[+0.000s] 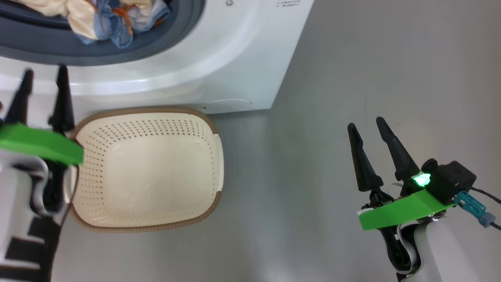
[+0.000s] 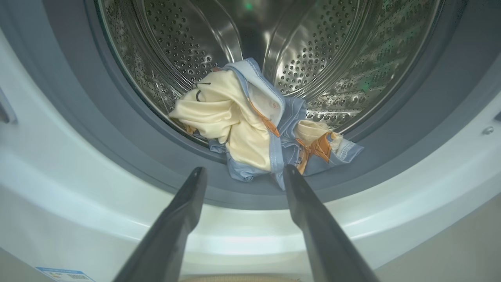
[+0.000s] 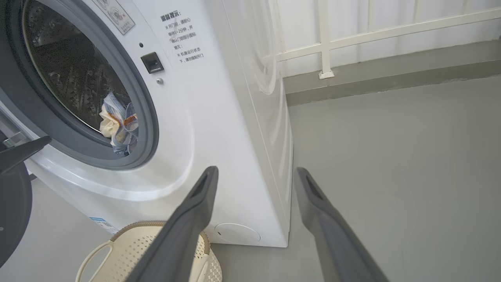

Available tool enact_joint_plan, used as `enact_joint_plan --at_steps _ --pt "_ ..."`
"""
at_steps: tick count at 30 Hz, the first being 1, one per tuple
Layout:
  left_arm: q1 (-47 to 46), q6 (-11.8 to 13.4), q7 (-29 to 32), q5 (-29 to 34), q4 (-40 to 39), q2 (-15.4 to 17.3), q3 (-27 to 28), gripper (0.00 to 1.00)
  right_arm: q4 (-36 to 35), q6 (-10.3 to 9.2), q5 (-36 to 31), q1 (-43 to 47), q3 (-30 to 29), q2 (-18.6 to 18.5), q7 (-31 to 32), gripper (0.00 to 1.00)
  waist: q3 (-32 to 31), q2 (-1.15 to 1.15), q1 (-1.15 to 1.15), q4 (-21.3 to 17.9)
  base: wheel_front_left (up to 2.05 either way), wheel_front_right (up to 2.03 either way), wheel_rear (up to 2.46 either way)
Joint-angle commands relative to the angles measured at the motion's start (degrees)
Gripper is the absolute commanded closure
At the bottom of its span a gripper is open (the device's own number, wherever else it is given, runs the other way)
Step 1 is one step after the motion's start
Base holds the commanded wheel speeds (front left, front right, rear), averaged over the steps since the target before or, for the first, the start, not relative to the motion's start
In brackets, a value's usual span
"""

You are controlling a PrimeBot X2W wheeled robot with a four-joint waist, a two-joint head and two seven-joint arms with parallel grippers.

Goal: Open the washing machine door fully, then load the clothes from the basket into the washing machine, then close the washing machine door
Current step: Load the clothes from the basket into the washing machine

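Left gripper (image 1: 44, 78) open, empty, facing drum (image 2: 176, 47); clothes (image 2: 235, 121) on drum lip at 6 o'clock. Right gripper (image 1: 366, 125) open, at basket's (image 1: 148, 111) 3 o'clock.

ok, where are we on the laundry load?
Done: washing machine door open, basket empty, clothes at the drum mouth, one blue edge draped over the seal. In hand: nothing; left gripper and right gripper are both open and empty. Left: probably nudge that edge in, then close the door.
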Motion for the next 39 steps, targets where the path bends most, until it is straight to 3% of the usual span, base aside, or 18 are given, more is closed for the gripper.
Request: enact_joint_plan --at_steps 1,39 --pt "2.24 -0.08 -0.37 1.58 -2.35 2.04 2.76 0.0 -1.09 0.09 -0.23 1.68 0.81 -0.32 -0.27 0.0 -1.51 0.0 0.0 1.1 0.0 0.0 0.0" --pt "38.63 -0.08 -0.37 9.05 -18.72 -4.04 14.87 0.0 -0.04 0.09 2.93 17.29 -3.29 -5.88 -0.27 0.0 -19.28 0.0 0.0 3.69 0.0 0.0 0.0"
